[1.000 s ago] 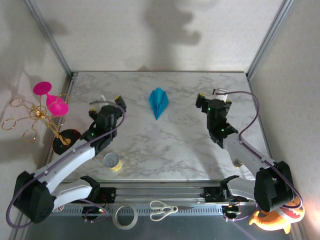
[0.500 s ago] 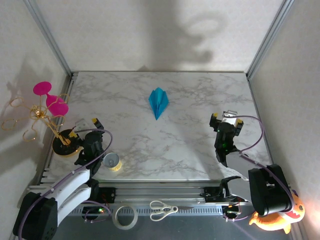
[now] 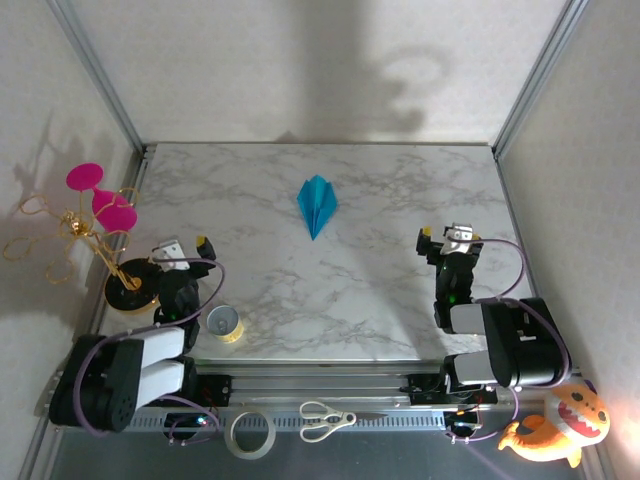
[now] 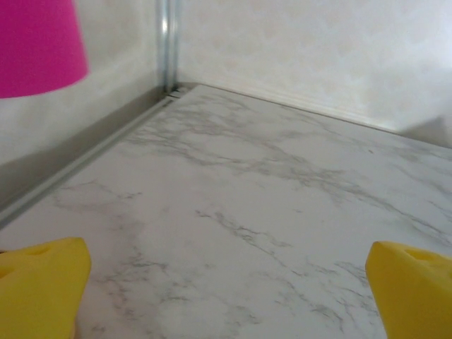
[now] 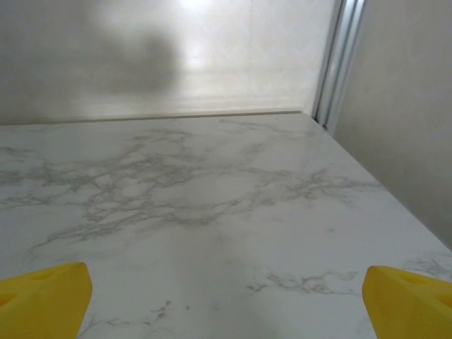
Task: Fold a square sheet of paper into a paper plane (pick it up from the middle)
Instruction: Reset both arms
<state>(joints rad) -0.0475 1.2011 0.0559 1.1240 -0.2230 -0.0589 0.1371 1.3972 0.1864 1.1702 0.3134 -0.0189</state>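
Observation:
The square sheet of paper lies folded into a teal-blue paper plane [image 3: 317, 204], a narrow pointed dart at the centre back of the marble table [image 3: 350, 280], nose toward the near edge. Nothing touches it. My left gripper [image 3: 182, 247] is drawn back at the near left, far from the plane, and is open. The left wrist view shows its gripper [image 4: 226, 296] with yellow fingertips [image 4: 39, 286] wide apart over bare marble. My right gripper [image 3: 450, 236] sits at the near right, also open. Its gripper [image 5: 226, 304] in the right wrist view shows fingertips [image 5: 413, 304] spread with nothing between them.
A gold wire stand with pink cups [image 3: 95, 205] stands on the table at its left edge, and one pink cup [image 4: 39, 42] shows at the top left. A small can with a yellow side stands near the left arm. Scissors [image 3: 322, 420], a tape ring [image 3: 250, 433] and an orange toy [image 3: 560, 425] lie below the table.
Both arms have pulled back from the middle of the table toward their bases at the near edge. The grippers stayed open. The paper plane has not moved.

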